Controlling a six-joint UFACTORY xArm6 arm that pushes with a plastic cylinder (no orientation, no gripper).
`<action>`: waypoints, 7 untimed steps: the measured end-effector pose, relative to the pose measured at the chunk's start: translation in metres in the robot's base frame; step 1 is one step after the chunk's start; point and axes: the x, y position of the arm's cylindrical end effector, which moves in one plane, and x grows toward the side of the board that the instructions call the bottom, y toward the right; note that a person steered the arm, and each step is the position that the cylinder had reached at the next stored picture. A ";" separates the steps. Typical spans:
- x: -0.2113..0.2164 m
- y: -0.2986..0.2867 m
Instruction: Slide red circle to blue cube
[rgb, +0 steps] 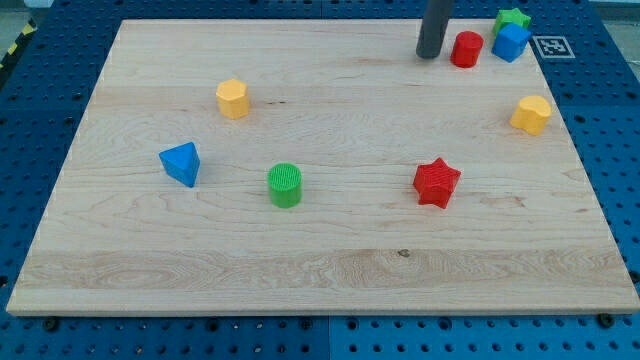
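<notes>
Counter, top-right corner: green star behind blue cube, touching; red circle just left of the cube; my tip just left of the circle.
Right edge: right yellow block.
Centre, left to right: blue triangle, green circle, red star.
Upper left: left yellow block.

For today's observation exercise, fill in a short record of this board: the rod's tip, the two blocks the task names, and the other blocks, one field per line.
tip: my tip rests on the board near the view's top, just left of the red circle
red circle: between tip and blue cube, small gap to the cube
blue cube: top right corner, green star right behind it
yellow blocks: one at left, one at right
centre blocks: green cylinder, red star
blue triangular block: at left
</notes>
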 end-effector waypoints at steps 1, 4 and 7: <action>-0.017 0.016; -0.017 -0.028; -0.001 -0.034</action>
